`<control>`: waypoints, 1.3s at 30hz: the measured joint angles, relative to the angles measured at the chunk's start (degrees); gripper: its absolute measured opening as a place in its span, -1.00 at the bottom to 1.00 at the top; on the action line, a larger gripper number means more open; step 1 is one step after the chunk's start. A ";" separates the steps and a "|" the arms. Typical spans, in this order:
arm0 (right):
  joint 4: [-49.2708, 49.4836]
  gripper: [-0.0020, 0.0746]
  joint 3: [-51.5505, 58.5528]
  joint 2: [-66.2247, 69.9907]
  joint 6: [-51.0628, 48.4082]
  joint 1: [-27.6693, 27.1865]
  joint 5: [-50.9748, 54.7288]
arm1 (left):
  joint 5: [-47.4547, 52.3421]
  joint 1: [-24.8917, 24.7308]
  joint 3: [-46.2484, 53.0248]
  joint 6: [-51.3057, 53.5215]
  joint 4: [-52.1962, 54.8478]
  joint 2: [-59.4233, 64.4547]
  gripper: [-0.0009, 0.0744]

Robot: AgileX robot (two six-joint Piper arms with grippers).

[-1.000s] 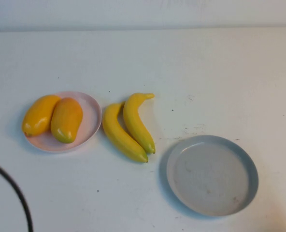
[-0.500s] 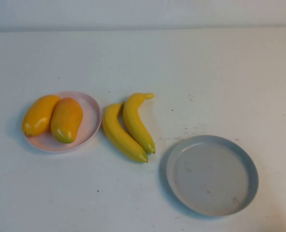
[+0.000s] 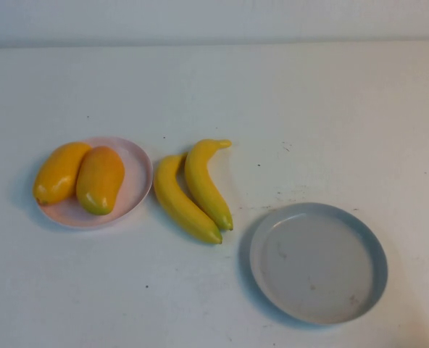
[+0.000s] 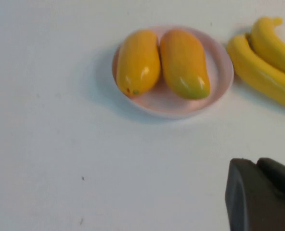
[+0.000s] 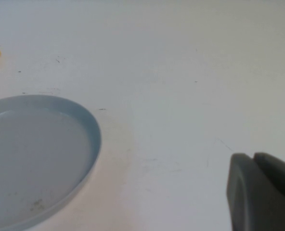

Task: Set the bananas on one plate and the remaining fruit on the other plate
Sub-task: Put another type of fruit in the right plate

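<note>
Nearest the robot, at about five o'clock on the table (image 3: 287, 94), the grey plate (image 3: 318, 262) lay empty, while both grippers were out of the high view: the left gripper (image 4: 260, 195) hung closed and empty over bare table near the pink plate, and the right gripper (image 5: 261, 190), also closed and empty, hung beside the grey plate. Farther, near the middle, the two bananas (image 3: 193, 188) lay side by side on the table between the plates, so this half remained undone. At nine o'clock the two mangoes (image 3: 79, 177) already rested together on the pink plate (image 3: 137, 174), so I judged that half finished.
</note>
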 joint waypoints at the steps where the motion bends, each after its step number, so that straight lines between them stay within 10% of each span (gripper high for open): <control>1: 0.00 -0.99 0.00 0.00 0.00 0.00 0.00 | -2.64 1.17 1.70 1.22 -0.23 -1.66 -0.98; 13: 0.00 -0.99 0.00 0.00 0.00 0.00 0.00 | -28.00 10.67 23.61 11.78 -6.23 -19.58 -0.99; 39: 0.00 -0.99 0.00 0.00 0.00 0.00 0.00 | -27.02 10.80 34.20 10.39 -6.08 -19.86 -0.99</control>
